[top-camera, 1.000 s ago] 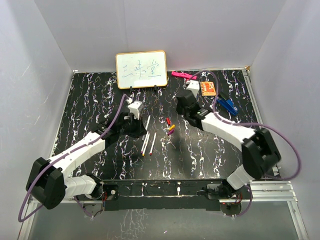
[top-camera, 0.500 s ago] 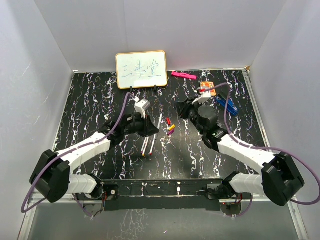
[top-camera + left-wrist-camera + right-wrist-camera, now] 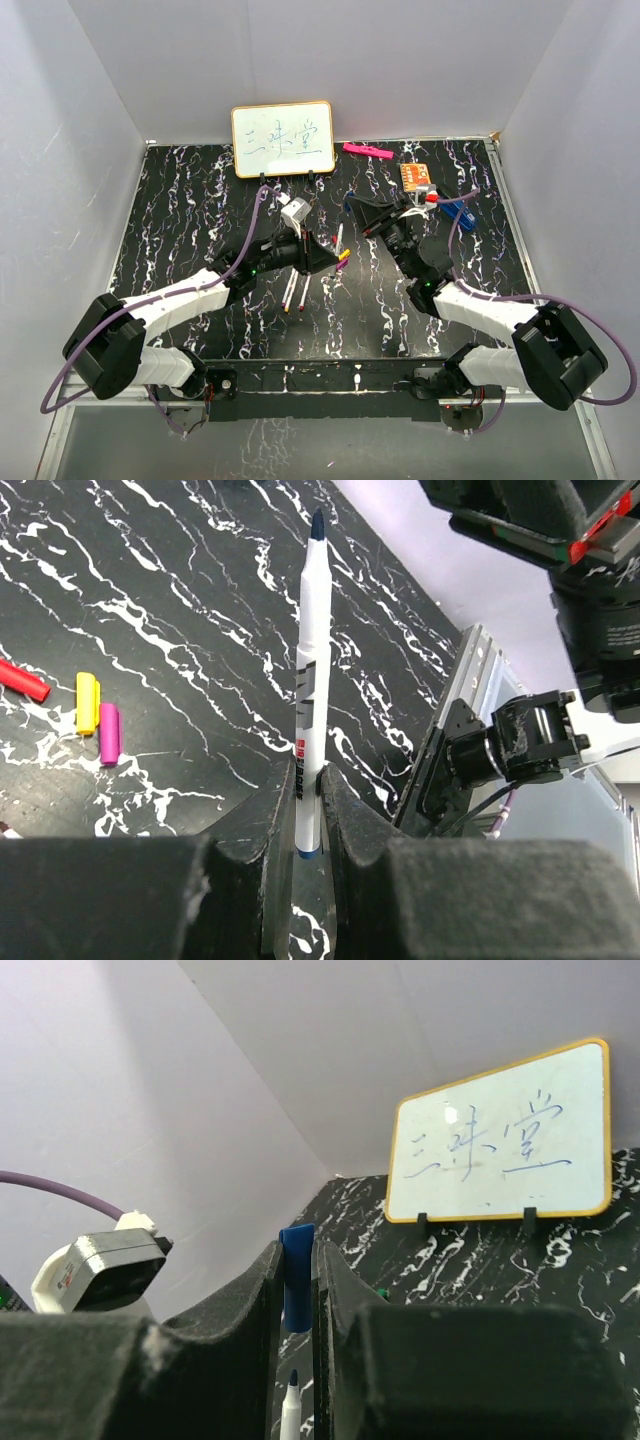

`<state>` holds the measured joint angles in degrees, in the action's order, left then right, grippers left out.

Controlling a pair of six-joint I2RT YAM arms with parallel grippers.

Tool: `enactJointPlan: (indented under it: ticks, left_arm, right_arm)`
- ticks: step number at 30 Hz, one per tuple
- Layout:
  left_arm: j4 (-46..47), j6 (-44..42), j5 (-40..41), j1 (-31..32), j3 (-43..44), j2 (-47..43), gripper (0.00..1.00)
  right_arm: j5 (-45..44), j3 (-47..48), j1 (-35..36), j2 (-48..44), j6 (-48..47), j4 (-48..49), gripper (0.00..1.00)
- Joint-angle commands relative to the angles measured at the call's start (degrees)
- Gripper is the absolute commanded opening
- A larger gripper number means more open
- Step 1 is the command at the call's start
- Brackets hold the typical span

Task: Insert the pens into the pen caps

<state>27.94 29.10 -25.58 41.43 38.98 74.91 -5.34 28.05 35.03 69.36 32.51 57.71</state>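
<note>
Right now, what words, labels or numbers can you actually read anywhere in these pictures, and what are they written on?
"三味堂": handwritten in blue marker on the whiteboard, as best it reads.
On the blue-tipped pen: a red label and dark print on the white barrel, too blurred to read.
On the orange card: print too small to read.
On the blue pen cap: no writing shows.

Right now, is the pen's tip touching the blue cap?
Apart. The right wrist view shows a clear dark gap between the blue cap and the tip of the pen below it.
</note>
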Motion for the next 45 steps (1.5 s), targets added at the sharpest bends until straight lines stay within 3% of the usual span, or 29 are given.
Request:
enactJointPlan:
  ticks: [1,45]
  left_arm:
    - [5.18,0.87,0.59,0.7,-0.35,-0.11,0.0]
    - [6.43,-0.89,5.19,2.17,-0.85,-1.21,0.0]
  right_arm:
    - [1.91,-0.68,-0.05,1.07,2.79,10.39,0.0]
    - [3.5,-2.43,0.06,2.7,4.56,9.38,0.0]
